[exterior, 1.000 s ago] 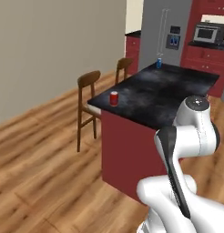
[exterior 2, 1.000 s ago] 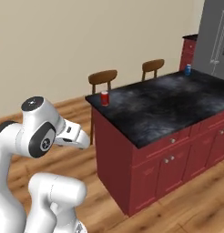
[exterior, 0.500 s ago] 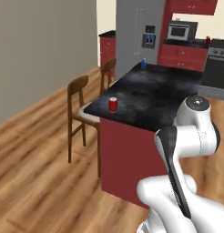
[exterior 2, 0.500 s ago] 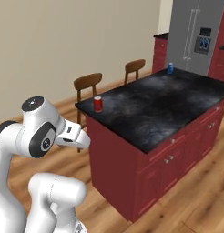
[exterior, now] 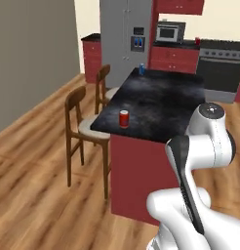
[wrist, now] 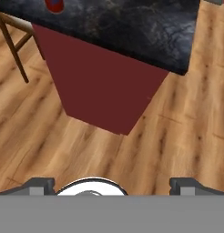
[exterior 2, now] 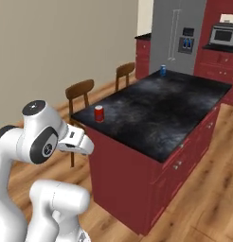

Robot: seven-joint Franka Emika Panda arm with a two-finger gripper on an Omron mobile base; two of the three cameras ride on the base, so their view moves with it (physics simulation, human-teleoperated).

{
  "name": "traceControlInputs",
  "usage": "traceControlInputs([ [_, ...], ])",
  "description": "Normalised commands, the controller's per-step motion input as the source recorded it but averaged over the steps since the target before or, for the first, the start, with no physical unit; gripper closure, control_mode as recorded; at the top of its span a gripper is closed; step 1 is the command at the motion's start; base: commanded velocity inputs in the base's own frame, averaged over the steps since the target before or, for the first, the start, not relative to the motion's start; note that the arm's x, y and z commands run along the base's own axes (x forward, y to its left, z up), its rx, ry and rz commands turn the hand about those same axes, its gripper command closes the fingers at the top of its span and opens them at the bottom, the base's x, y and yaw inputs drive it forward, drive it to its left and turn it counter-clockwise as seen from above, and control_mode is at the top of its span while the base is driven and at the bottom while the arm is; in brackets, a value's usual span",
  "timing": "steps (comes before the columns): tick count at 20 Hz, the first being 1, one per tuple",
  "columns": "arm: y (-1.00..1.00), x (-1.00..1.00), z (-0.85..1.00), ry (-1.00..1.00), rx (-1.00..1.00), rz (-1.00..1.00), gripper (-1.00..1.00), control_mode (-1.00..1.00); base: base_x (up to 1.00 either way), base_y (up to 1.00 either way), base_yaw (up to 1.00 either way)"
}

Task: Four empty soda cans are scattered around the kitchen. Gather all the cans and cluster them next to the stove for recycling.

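Note:
A red soda can [exterior: 124, 118] stands near the close left corner of the black island counter [exterior: 161, 105], also seen as the red can [exterior 2: 98, 113] and, cut off at the top edge of the hand view, the red can [wrist: 54, 4]. A blue soda can [exterior: 141, 70] [exterior 2: 163, 71] stands at the island's far end. Another small red can [exterior: 197, 41] sits on the back counter just left of the stove [exterior: 220, 64]. My gripper [wrist: 112, 185] is open and holds nothing. It hangs over the wooden floor in front of the island, short of the red can.
Two wooden stools [exterior: 82, 128] [exterior: 105, 88] stand along the island's left side. The island's dark red cabinet body [wrist: 100, 77] is straight ahead of the hand. A grey fridge [exterior: 126, 39] and a microwave [exterior: 167, 33] line the back wall. Wooden floor [exterior: 34, 171] lies open on the left.
The whole picture has shifted: the base has driven on, so the island and red can now sit nearer and more central. The arm keeps its folded pose and the gripper stays open.

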Motion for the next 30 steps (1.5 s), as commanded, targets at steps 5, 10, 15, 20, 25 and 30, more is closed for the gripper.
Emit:
traceControlInputs([
  [5, 0.0, 0.0, 0.0, 0.0, 0.0, 0.0, -1.0, 1.0, 0.17, 0.54, -0.28],
  [10, 0.0, 0.0, 0.0, 0.0, 0.0, 0.0, -1.0, 1.0, 0.19, 0.53, -0.28],
  [15, 0.0, 0.0, 0.0, 0.0, 0.0, 0.0, -1.0, 1.0, 0.18, 0.48, -0.26],
  [20, 0.0, 0.0, 0.0, 0.0, 0.0, 0.0, -1.0, 1.0, 0.26, 0.42, -0.23],
  [25, 0.0, 0.0, 0.0, 0.0, 0.0, 0.0, -1.0, 1.0, 0.28, 0.37, -0.22],
  [30, 0.0, 0.0, 0.0, 0.0, 0.0, 0.0, -1.0, 1.0, 0.33, 0.28, -0.19],
])
